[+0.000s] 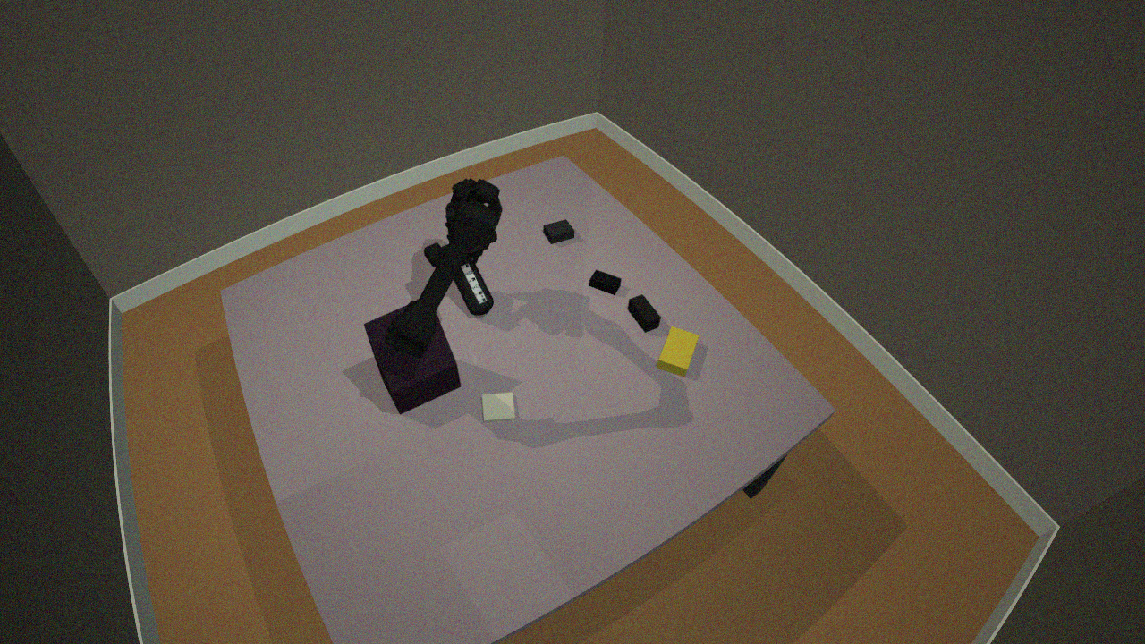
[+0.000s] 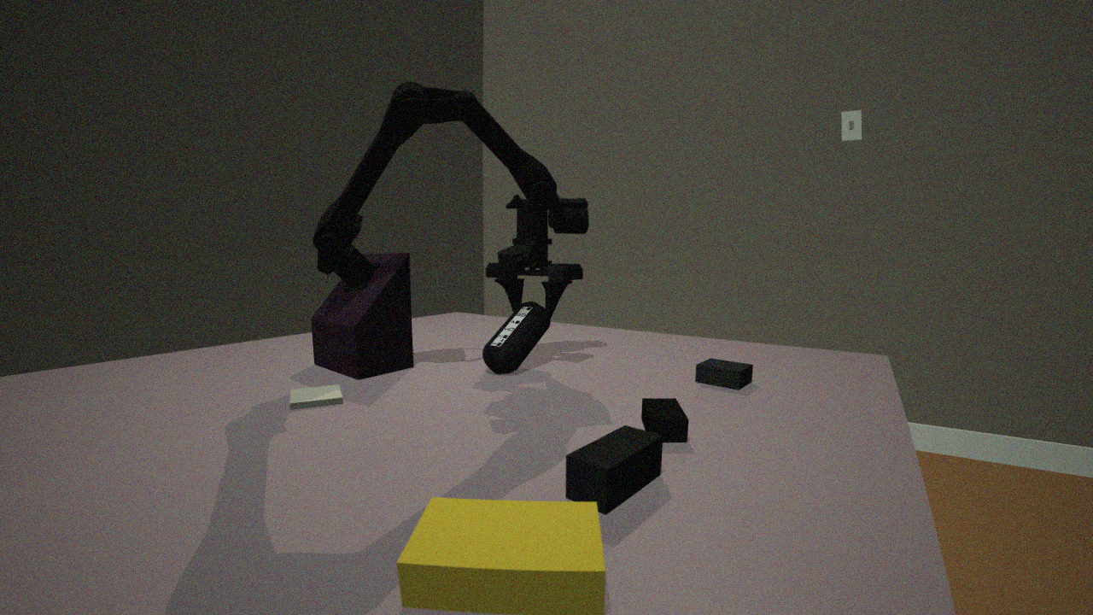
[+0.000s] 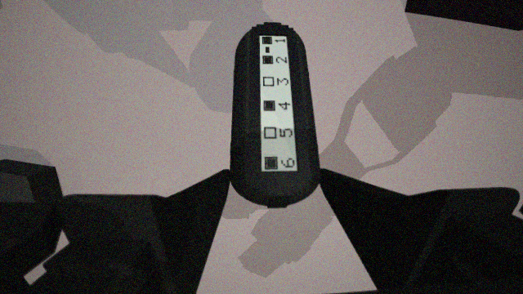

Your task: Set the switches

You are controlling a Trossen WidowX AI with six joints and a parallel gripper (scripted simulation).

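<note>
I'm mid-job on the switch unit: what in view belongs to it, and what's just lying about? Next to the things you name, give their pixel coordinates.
Job:
- dark grey rounded controller unit (image 1: pixel 484 306) (image 2: pixel 523 341) (image 3: pixel 248 122)
- its white printed label (image 1: pixel 473 283) (image 2: pixel 510 327) (image 3: pixel 289 118)

Lying about:
- yellow block (image 1: pixel 679 347) (image 2: pixel 504 535)
- three black blocks (image 1: pixel 642 313) (image 2: pixel 611 468)
- flat whitish square piece (image 1: pixel 497 406) (image 2: pixel 315 395)

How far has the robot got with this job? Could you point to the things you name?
Found: the unit's label (image 3: pixel 279 104) (image 2: pixel 511 326) (image 1: pixel 473 283) faces up, readable in the wrist view: 1, 2, 4 and 6 filled, 3 and 5 empty.

In hand: the gripper (image 3: pixel 274 174) (image 2: pixel 534 309) is shut on the controller unit (image 3: pixel 304 122) (image 2: pixel 521 343) (image 1: pixel 480 307), which hangs tilted.

Left: setting it on its base and moving away. The switches are out of sight, so whether they match is unclear.
</note>
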